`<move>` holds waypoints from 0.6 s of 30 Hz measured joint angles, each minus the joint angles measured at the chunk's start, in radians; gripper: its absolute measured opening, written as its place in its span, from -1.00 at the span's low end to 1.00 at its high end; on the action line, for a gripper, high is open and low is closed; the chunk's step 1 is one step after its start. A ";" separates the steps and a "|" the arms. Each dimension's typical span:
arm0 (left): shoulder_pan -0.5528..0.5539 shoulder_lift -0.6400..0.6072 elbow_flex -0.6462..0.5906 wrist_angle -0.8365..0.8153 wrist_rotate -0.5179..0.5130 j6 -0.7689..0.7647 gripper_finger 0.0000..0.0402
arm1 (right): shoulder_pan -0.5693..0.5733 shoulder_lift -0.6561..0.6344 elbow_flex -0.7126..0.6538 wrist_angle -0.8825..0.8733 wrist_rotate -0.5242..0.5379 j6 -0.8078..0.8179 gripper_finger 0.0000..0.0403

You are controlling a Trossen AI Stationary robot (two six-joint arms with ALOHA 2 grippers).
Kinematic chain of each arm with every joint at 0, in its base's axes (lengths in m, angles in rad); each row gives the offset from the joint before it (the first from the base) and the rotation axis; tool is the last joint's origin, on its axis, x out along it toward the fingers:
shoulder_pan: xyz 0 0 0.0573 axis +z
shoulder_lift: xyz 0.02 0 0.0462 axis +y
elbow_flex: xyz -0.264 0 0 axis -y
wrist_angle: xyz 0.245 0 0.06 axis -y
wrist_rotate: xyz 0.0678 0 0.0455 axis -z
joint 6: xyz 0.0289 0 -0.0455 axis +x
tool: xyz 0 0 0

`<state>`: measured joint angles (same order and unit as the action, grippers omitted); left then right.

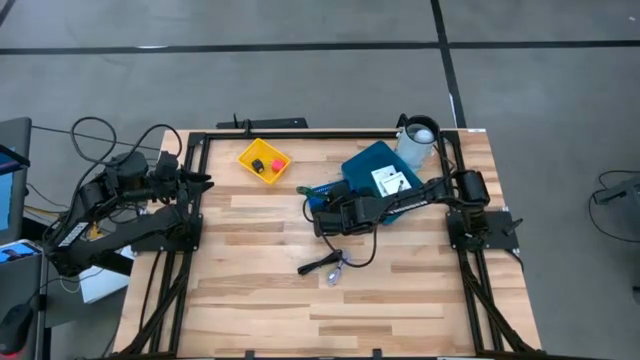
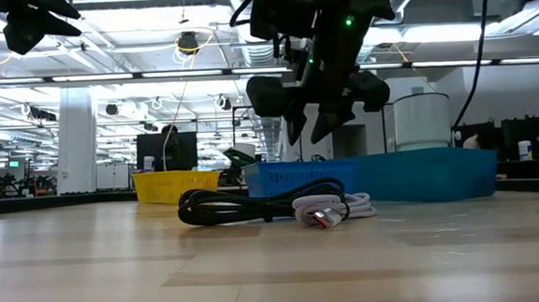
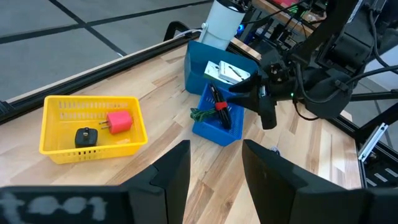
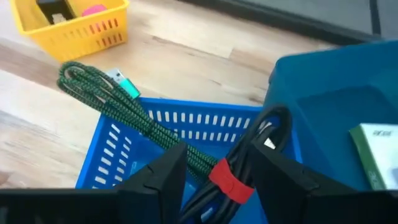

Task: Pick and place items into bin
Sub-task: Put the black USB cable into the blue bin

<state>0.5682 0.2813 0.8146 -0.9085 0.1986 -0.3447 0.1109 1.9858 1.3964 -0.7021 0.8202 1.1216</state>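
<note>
Right gripper (image 3: 268,106) hovers over the small blue basket (image 4: 124,155), fingers spread, apparently releasing the green braided cable (image 4: 118,106) and a black red-tied one; next, lift clear

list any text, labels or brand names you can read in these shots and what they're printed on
"acer", or something close to it, only partly legible: dark print on the white and green box lying in the large blue bin.
White cards in that bin: black print, too small to read.
Blue basket, front wall: faint raised marking, too blurred to read.
Nothing else readable.
</note>
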 joint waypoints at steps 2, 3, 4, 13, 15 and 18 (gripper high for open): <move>0.000 0.000 0.000 0.000 0.000 0.000 -0.33 | 0.011 -0.005 0.001 -0.002 0.020 -0.029 -0.17; 0.000 0.000 0.000 0.000 0.000 0.000 -0.33 | 0.017 -0.011 0.005 -0.007 0.021 -0.061 -0.17; 0.000 0.000 0.000 0.000 0.000 0.000 -0.33 | 0.023 -0.020 0.014 -0.007 0.020 -0.101 -0.18; 0.000 0.000 0.000 0.000 -0.002 0.000 -0.33 | 0.100 -0.102 0.139 -0.122 -0.187 -0.539 -0.33; 0.000 0.000 0.000 0.000 -0.012 0.000 -0.33 | 0.118 -0.111 0.165 -0.196 -0.269 -0.590 -0.36; 0.000 0.000 0.000 0.000 -0.031 0.000 -0.33 | 0.150 -0.115 0.195 -0.352 -0.333 -0.620 -0.41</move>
<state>0.5682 0.2813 0.8146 -0.9089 0.1680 -0.3443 0.2605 1.8707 1.5910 -1.0545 0.4870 0.5018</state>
